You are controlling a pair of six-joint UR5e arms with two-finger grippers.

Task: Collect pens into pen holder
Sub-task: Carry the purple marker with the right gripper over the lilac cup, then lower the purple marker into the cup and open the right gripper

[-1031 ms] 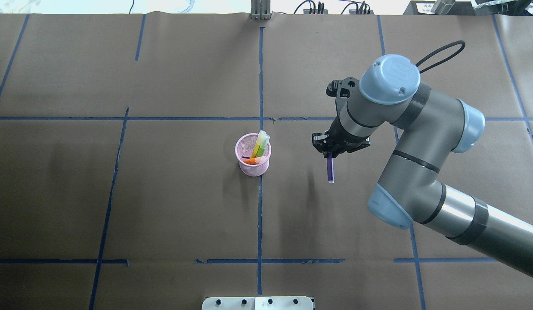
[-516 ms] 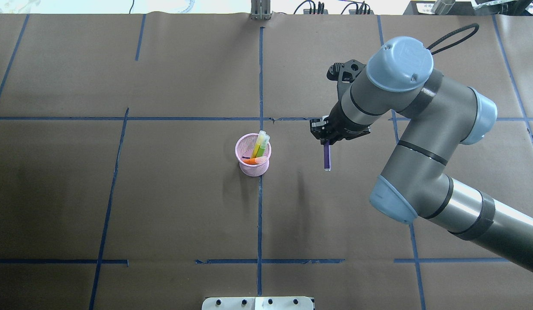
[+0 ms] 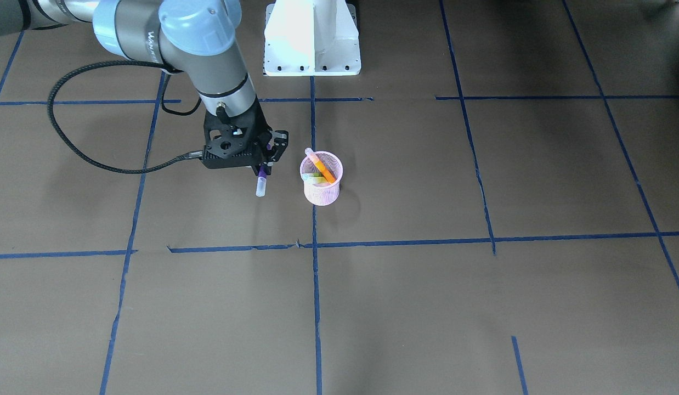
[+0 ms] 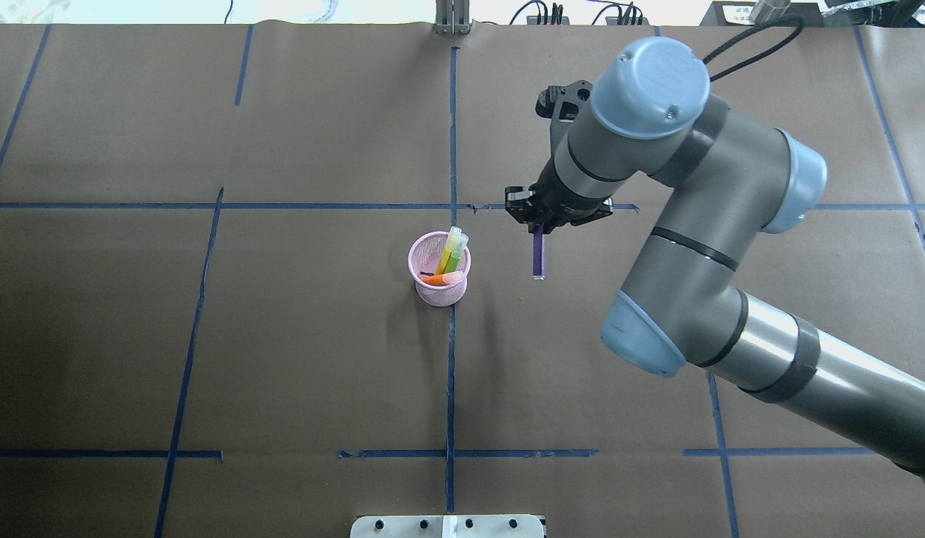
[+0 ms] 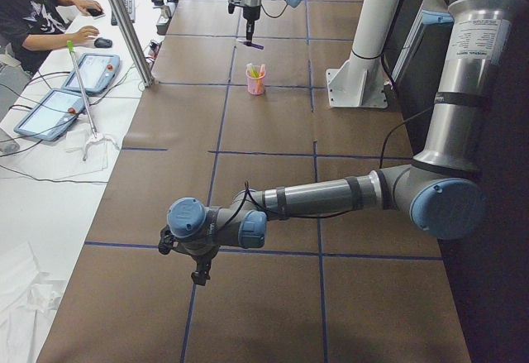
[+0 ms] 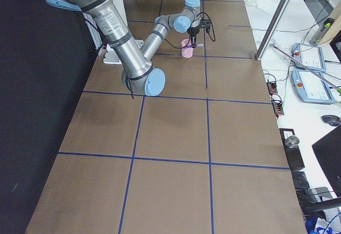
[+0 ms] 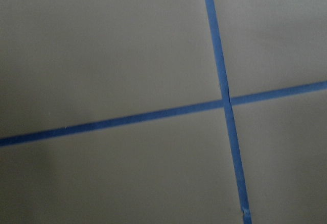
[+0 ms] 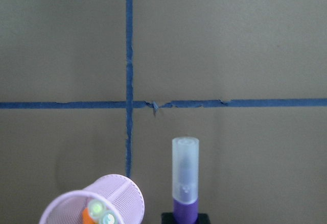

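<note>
We see the right gripper (image 4: 538,228) pinching the purple pen (image 4: 538,258) by its upper end. The fingers are pressed against the barrel, and the pen hangs below them with its whitish cap lowest. It appears to hang clear of the brown table (image 4: 283,336). From the front the same grip shows, with the right gripper (image 3: 264,164) holding the purple pen (image 3: 261,181) cap down.

The holder (image 4: 440,295) stands upright near the table's middle, close to a blue tape line. The purple pen is near the holder, on the robot's right of it. It is not over the rim and touches nothing else. In the right wrist view the purple pen (image 8: 185,178) points away from the camera. There the holder (image 8: 120,196) sits low on its left, with the two apart.

Inside the holder we find an orange pen (image 4: 441,279) leaning across it, its cap at the rim. A green pen (image 4: 456,254) and a yellow pen (image 4: 449,248) stand side by side, poking above the rim.

The left gripper (image 5: 198,276) hangs low over the table's far left end, well apart from the holder. We cannot tell whether its fingers are spread or pressed together. Its wrist camera shows only crossing blue tape (image 7: 219,71) on the table.

A person (image 5: 25,7) sits at a desk beside the table.
</note>
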